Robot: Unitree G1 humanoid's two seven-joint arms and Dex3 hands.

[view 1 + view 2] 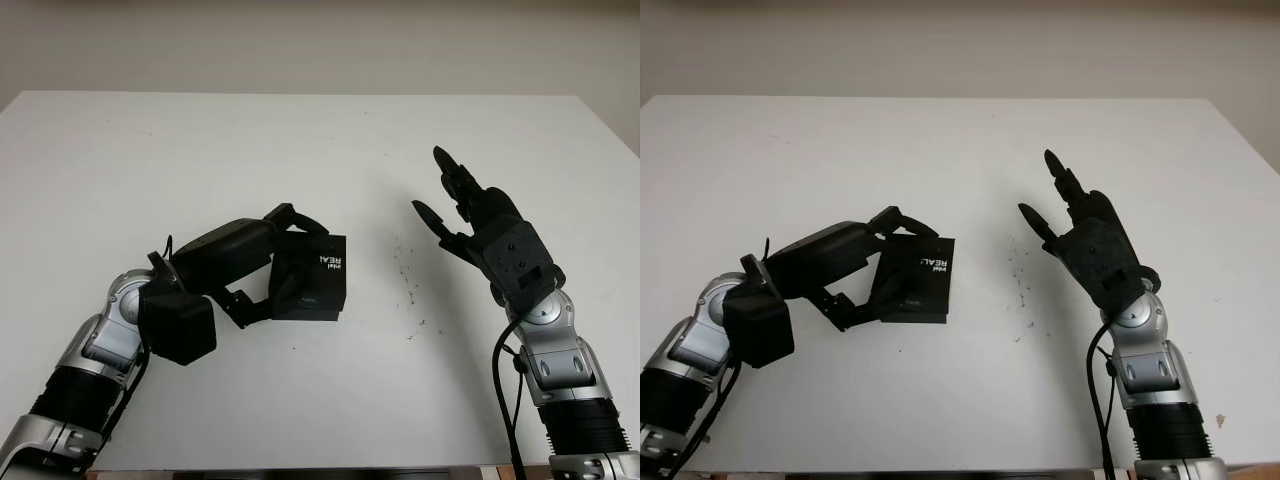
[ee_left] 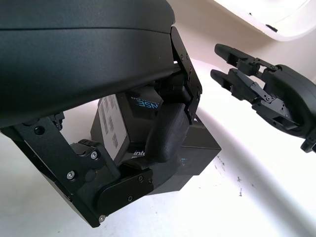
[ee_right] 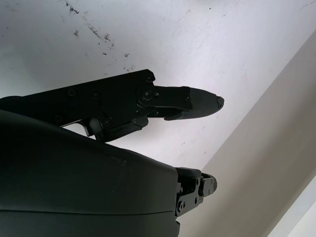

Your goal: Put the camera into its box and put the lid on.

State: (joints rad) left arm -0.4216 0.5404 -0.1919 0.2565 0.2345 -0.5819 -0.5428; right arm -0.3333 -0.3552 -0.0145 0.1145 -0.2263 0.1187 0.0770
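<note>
The fingers [image 2: 165, 133] of the left hand [image 1: 262, 262] are curled around a small black cardboard box with light printed lettering on its faces [image 1: 312, 278], one finger over its upper edge and others against its near side, so the hand grips the box's lid, on or just over the base that stands on the white surface [image 1: 320, 150], left of centre. In the left wrist view the box looks like two stacked black parts, a lettered upper piece sitting slightly askew on a lower one, which I take to be lid over base; whether the lid is fully seated, and whether the camera is inside, cannot be told. The right hand [image 1: 1080, 235] hangs above the surface well to the right of the box, its fingers [image 1: 1058, 175] uncurled and holding nothing, pointing away from the robot. A scatter of small dark specks [image 1: 408, 275] marks the surface between the box and that hand. The step in hand seems to be closing or steadying the box. To do it well, the left hand should lower the lid it holds onto the base without tilting it, while pressure on the lid comes straight down and evenly, so that the askew corner does not catch. The right hand would need to come across to help, approaching from above and not pushing sideways, since the light box could slide or tip.
</note>
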